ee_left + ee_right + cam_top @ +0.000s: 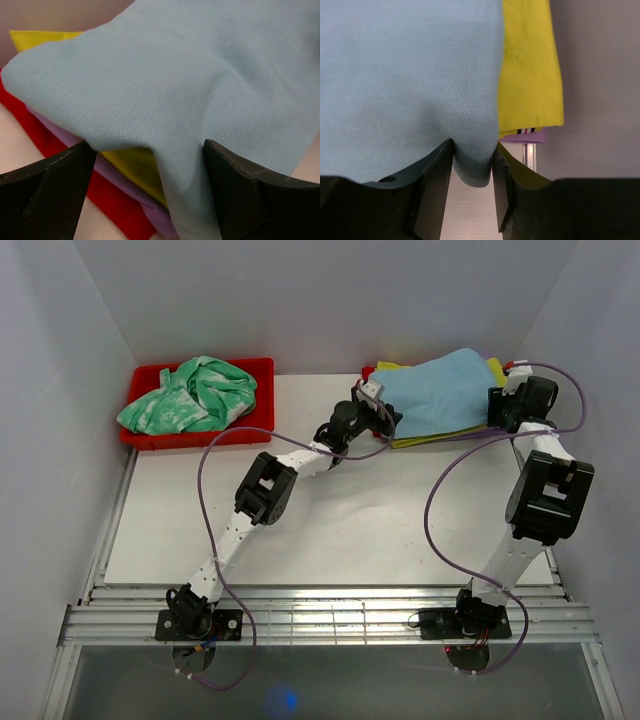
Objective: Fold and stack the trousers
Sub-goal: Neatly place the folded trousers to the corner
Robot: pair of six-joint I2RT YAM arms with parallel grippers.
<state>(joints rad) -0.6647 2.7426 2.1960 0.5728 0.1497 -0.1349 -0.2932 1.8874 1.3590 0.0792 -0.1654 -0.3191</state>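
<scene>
The light sky-blue trousers [445, 390] lie folded on top of a stack at the table's back right. My left gripper [393, 421] is at their left edge. In the left wrist view the gripper [150, 155] is open, with a drooping edge of the trousers [175, 75] between the wide-apart jaws, close to the right fingertip [225, 165]. My right gripper [497, 410] is at the trousers' right edge. In the right wrist view it [472, 150] is half open around a bulging fold of the trousers [405, 75].
Under the trousers lie a yellow cloth [527, 65], a lilac cloth [115, 172] and a red cloth [30, 125]. A red bin [140, 435] at the back left holds the mint-green-and-white garment [195, 395]. White walls close in the table on three sides.
</scene>
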